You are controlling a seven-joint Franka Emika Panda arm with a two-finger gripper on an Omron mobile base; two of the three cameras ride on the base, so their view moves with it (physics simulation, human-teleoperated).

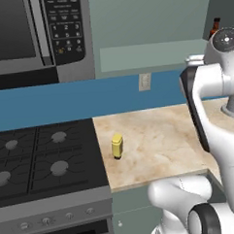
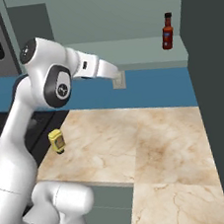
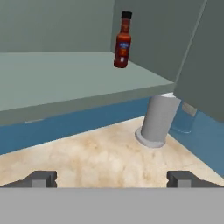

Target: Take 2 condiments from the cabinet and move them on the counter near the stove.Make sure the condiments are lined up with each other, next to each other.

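Now the gripper (image 3: 112, 179) hangs empty with jaws spread wide, aimed at the cabinet (image 3: 78, 83) shelf; hot-sauce bottle (image 3: 123, 40) stands upright far back there; approach level, pinch the slim glassy body below the cap; squat yellow bottle (image 1: 117, 146) already on the marbled counter (image 1: 159, 141) beside the stove (image 1: 43, 157).

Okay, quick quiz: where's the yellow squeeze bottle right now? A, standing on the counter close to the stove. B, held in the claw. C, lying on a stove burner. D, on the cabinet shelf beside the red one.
A: the yellow squeeze bottle stands upright on the counter just right of the stove, while the hot-sauce bottle is alone on the cabinet shelf.
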